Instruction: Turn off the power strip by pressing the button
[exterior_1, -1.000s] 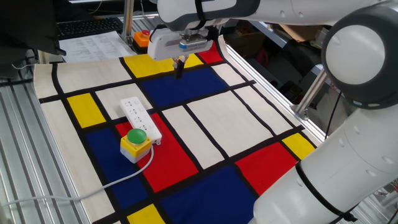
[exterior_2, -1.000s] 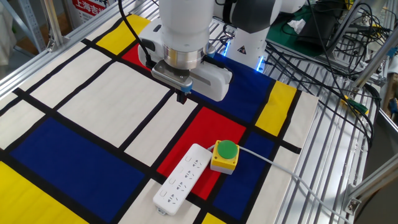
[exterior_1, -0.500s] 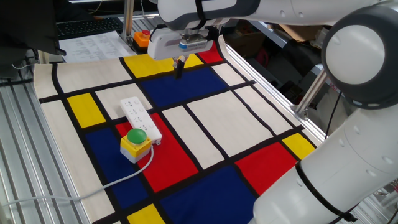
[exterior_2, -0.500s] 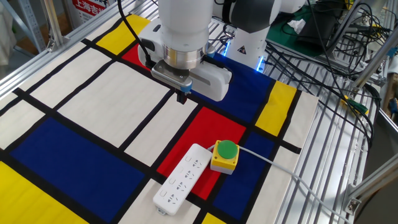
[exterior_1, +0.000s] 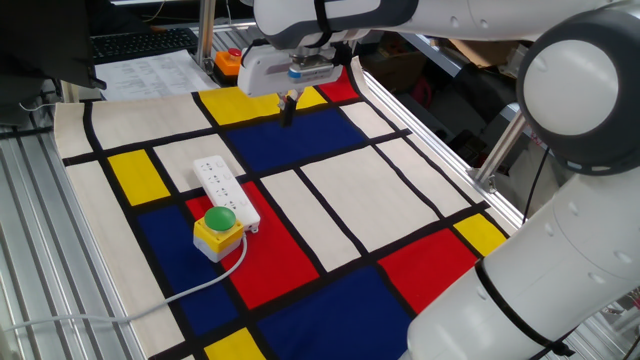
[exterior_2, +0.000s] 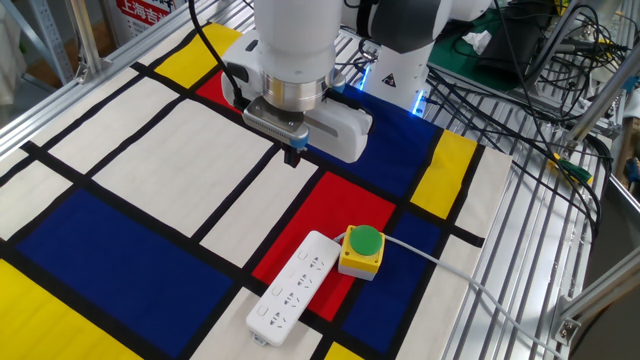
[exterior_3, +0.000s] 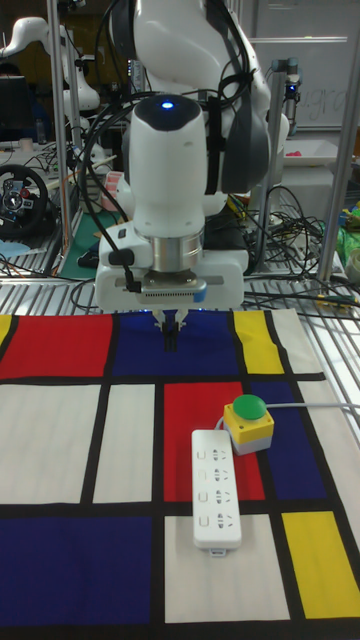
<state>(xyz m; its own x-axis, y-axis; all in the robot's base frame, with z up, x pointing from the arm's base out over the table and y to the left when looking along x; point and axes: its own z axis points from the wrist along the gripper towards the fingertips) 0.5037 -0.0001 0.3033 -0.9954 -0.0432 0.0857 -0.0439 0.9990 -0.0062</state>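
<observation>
The white power strip (exterior_1: 225, 188) (exterior_2: 293, 287) (exterior_3: 217, 487) lies flat on the coloured mat, across a red and a white field. Its button is too small for me to make out in any view. My gripper (exterior_1: 288, 108) (exterior_2: 294, 155) (exterior_3: 172, 335) hangs above the mat, pointing straight down, just to one side of the strip. Its dark fingertips touch each other with nothing between them. The strip's white cable (exterior_1: 150, 305) (exterior_2: 450, 270) runs off the mat.
A yellow box with a green dome button (exterior_1: 219, 228) (exterior_2: 361, 250) (exterior_3: 248, 421) stands against the strip's cable end. An orange box with a red button (exterior_1: 229, 62) sits beyond the mat's far edge. Metal rails (exterior_2: 540, 250) border the mat.
</observation>
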